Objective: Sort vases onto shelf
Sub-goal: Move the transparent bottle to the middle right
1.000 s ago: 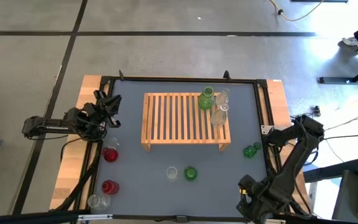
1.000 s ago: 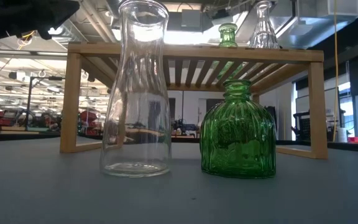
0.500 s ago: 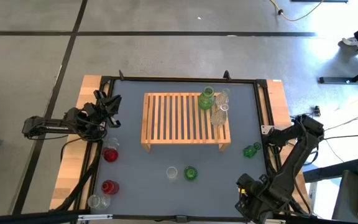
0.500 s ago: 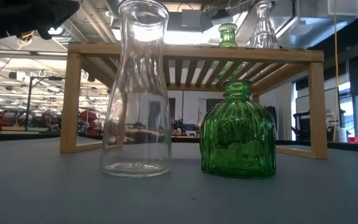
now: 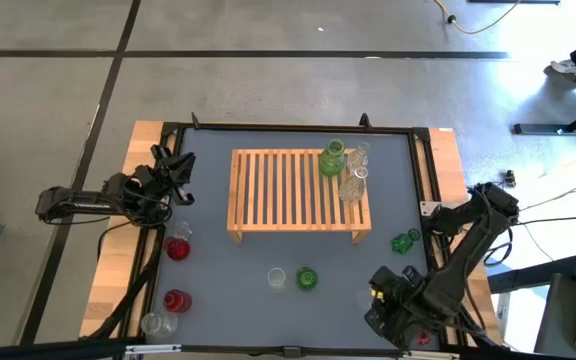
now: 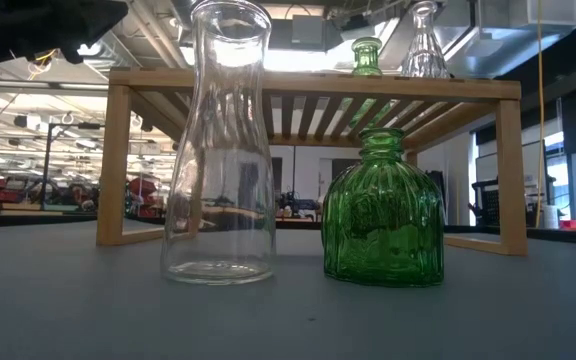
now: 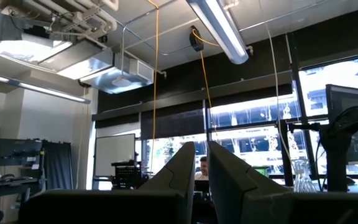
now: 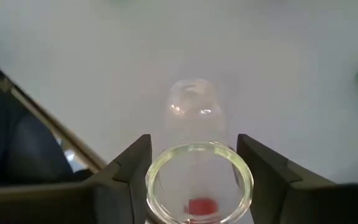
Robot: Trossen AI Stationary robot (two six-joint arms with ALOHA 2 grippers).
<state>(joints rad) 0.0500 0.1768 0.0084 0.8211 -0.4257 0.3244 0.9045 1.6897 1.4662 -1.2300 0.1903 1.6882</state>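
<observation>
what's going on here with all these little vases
A two-armed robot is sorting glass vases onto a wooden shelf. A green vase and two clear ones already stand at its right end. The right gripper is at the table's near right corner with its fingers on either side of a clear vase. The left gripper waits shut at the table's left edge. Red vases, green vases and other clear ones sit on the table.
</observation>
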